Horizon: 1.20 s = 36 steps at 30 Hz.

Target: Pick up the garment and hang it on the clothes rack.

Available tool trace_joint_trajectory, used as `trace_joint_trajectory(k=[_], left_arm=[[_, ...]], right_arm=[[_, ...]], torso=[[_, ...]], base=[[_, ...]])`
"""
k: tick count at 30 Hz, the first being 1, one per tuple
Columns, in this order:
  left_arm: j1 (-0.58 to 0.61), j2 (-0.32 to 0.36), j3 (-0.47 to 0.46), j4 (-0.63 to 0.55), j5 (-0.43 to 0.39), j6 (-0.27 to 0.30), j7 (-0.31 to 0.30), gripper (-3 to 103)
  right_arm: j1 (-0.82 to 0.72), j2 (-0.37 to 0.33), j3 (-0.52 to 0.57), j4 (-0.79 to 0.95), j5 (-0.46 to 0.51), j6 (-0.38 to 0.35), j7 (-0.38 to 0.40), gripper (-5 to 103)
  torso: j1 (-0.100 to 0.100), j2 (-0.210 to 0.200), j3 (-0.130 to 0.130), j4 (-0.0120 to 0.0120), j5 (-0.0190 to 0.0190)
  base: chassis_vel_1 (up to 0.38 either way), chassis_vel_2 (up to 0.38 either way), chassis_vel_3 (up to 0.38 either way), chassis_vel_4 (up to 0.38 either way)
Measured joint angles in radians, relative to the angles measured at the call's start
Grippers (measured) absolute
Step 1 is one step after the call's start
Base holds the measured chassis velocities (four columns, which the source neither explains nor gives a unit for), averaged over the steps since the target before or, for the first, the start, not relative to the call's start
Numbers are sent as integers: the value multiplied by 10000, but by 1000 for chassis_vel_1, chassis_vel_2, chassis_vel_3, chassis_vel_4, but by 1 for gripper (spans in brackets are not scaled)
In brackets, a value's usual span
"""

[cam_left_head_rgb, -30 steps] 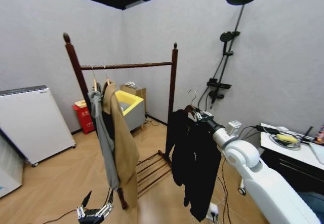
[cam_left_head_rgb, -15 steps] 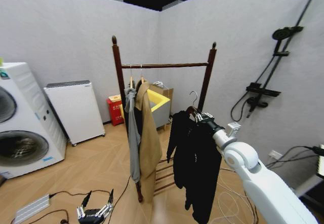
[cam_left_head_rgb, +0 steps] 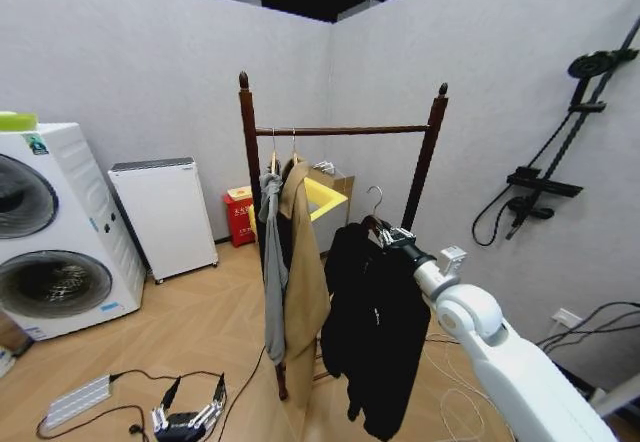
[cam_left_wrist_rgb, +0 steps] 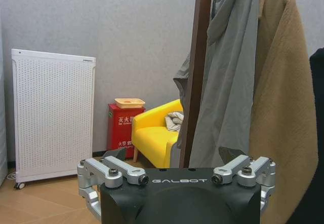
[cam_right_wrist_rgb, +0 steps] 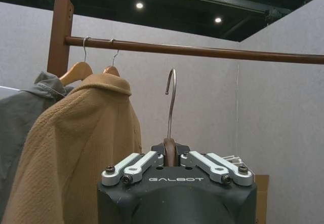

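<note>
since a second ago the head camera has swung left, bringing a washing machine into the left of the frame. right gripper, right of centre, has its fingers clamped on the hanger of the black garment, which hangs in front of the right part of the clothes rack, below its rail. left gripper sits low at the bottom left, fingers spread wide.
</note>
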Motion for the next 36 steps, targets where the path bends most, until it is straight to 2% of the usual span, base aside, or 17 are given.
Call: trace_joint_trajectory(k=[9,18,23,26,29,32,33,34,36], left_arm=[[0,0,0,0,0,0,0,100],[-2,0,0,0,0,0,0,100],[0,0,-1,0,0,0,-1,100],[1,0,-1,0,0,0,-1,100],[0,0,1,0,0,0,2,100],[0,0,0,0,0,0,0,100],[0,-1,1,0,0,0,0,100],[0,-1,1,0,0,0,0,100],[0,0,0,0,0,0,0,100]], right_arm=[[-58,11,-9,55,-141,23,-70,9],[617,-410,78,877,379,-115,-64,9],[2068,-892,-334,577,1280,-555,65,9],[2551,-985,-582,258,1424,-635,56,9],[4272,-1134,-1552,-904,2102,-876,-20,9],[4797,-1139,-1865,-1183,2242,-905,-39,9],[5633,-1088,-2344,-1559,2434,-944,-40,9],[5633,-1088,-2344,-1559,2434,-944,-40,9],[6704,-832,-3093,-2046,2834,-1051,92,9]], torso=[[7,-3,3,4,3],[5,-4,2,0,-3],[-6,3,-2,2,-2],[-6,3,-1,2,1],[6,-3,3,0,3],[7,-4,4,0,4],[8,-4,4,4,-2],[8,-4,4,4,-2],[5,-3,2,3,-3]], base=[[-175,187,180,-178],[-70,65,62,-50],[44,-31,-36,27],[0,0,0,0],[0,0,0,0],[0,0,0,0],[0,0,0,0],[0,0,0,0],[0,0,0,0]])
